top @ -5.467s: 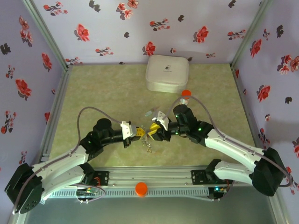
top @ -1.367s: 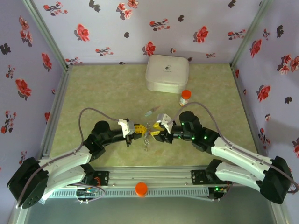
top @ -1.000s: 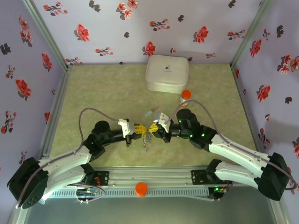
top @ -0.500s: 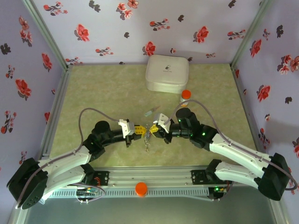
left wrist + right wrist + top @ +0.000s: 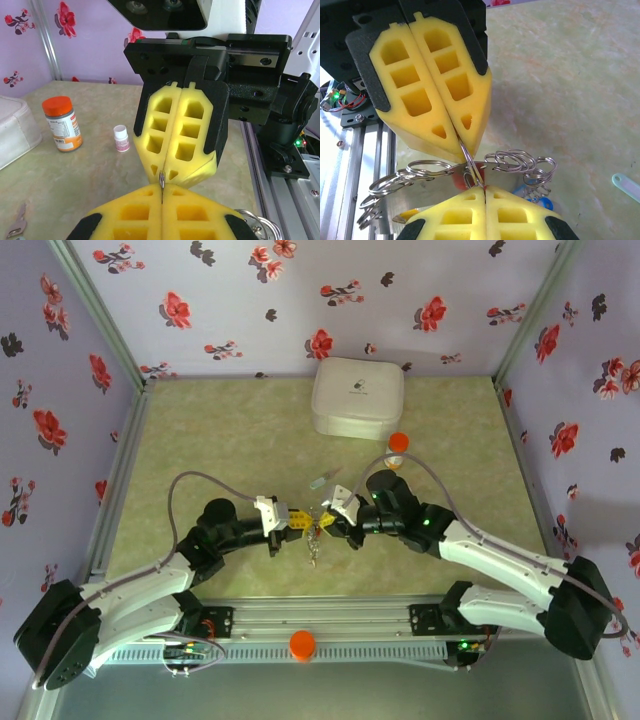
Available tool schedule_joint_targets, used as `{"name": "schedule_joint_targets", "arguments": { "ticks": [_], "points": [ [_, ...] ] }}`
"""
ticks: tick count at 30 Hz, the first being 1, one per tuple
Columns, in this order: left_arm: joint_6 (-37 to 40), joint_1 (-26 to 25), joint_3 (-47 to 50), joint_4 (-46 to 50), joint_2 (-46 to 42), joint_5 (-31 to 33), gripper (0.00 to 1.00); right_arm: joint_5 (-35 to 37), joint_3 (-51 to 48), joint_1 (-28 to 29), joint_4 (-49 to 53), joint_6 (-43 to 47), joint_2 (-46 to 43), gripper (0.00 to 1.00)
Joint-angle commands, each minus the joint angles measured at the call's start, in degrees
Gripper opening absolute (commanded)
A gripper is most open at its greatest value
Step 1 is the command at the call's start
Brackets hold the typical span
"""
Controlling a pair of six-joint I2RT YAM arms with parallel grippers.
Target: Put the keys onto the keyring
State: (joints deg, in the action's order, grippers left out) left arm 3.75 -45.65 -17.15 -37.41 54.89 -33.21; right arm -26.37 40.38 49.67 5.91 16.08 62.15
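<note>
The keyring [image 5: 445, 170] is a silvery bunch of several split rings hanging between my two grippers, in the top view a small dangling cluster [image 5: 316, 538]. A red key [image 5: 476, 169], a blue key [image 5: 543, 203] and a yellow key [image 5: 406, 215] hang under it. My left gripper [image 5: 299, 523] is shut, and my right gripper [image 5: 329, 521] is shut tip to tip against it. One thin wire loop [image 5: 471, 162] of the bunch runs from the left gripper [image 5: 462, 146] into the right gripper [image 5: 485, 188]. A silvery-grey key [image 5: 322, 480] lies loose on the table behind them.
An orange-capped bottle [image 5: 61, 124] and a tiny white bottle [image 5: 121, 138] stand beyond the grippers. The white rounded box [image 5: 358, 397] sits at the back. The metal rail [image 5: 320, 618] runs along the near edge, close under both arms.
My right gripper stayed beside the left gripper and closed its jaws on the wire loop. The left gripper stayed shut and still.
</note>
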Motion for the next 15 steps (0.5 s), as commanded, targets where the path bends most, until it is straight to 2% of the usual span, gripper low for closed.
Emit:
{"name": "schedule_joint_targets", "arguments": {
  "ticks": [1,4,6,12,15],
  "points": [
    [1.62,-0.34,-3.18,-3.11,-1.9,-2.22,0.0,0.91,-0.46,0.03,-1.17,-2.0,-1.96,0.11],
    [1.24,-0.32,-2.74,-3.75,-1.55,-2.26,0.0,1.36,-2.67,-0.09,-5.51,-2.97,-5.56,0.25],
    [0.72,-0.32,-2.46,-4.7,-1.19,-2.31,0.0,0.18,-3.78,-0.13,-7.54,-3.11,-6.8,0.29],
    [-0.14,-0.32,-2.52,-6.38,-0.14,-2.78,0.0,-2.81,-3.16,-0.14,-9.19,-4.2,-3.94,0.3],
    [-0.24,-0.42,-2.62,-6.43,-0.14,-3.0,0.0,-3.01,-3.18,-0.13,-10.81,-4.61,-2.76,0.23]
  ]
}}
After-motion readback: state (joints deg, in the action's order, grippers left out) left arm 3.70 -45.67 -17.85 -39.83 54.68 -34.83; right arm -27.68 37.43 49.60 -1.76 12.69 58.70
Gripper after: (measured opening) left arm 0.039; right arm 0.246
